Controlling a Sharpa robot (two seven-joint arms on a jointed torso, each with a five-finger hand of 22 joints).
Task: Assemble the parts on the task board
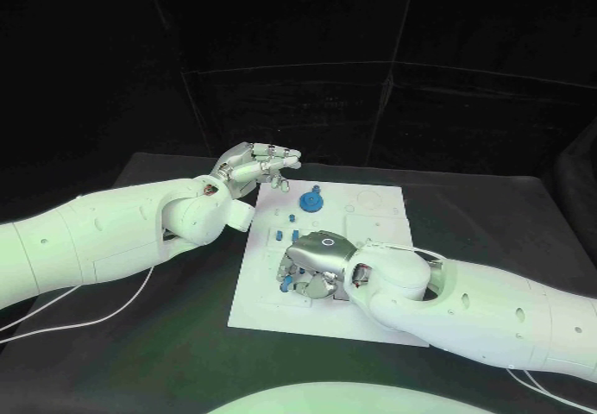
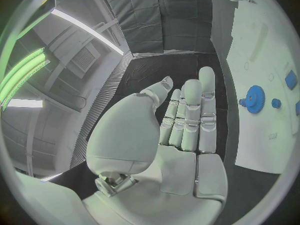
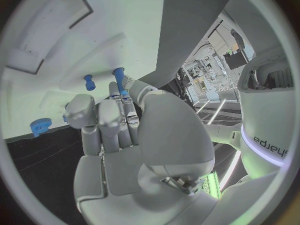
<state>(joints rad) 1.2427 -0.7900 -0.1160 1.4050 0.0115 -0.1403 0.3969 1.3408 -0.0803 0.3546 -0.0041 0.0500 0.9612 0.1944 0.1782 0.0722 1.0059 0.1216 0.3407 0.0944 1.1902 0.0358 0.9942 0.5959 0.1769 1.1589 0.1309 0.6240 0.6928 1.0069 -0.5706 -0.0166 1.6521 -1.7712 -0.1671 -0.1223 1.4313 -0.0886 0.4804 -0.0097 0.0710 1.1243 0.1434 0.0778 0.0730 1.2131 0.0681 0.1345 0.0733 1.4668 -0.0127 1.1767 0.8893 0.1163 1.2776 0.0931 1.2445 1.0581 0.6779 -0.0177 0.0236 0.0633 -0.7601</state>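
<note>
Head view: the task board (image 1: 373, 207) lies in the middle of the table (image 1: 498, 207). The right hand (image 1: 321, 263) hangs palm-down over the board's near left part, right above a cluster of small blue parts (image 1: 289, 282); whether its fingers pinch one I cannot tell. The left hand (image 1: 255, 168) floats off the board's far left corner, fingers loosely curled, holding nothing. A blue gear (image 1: 311, 203) stands near the board's far edge, closer to the left hand.

Left wrist view: the left hand (image 2: 184, 125) is empty, fingers together and loosely curled; the blue gear (image 2: 254, 99) lies beside them on the board.

Right wrist view: the right hand's fingertips (image 3: 122, 87) touch a standing blue peg (image 3: 119, 77), its long axis upright from the board; a second peg (image 3: 89, 81) stands just beside. So the right hand is nearer the pegs.
</note>
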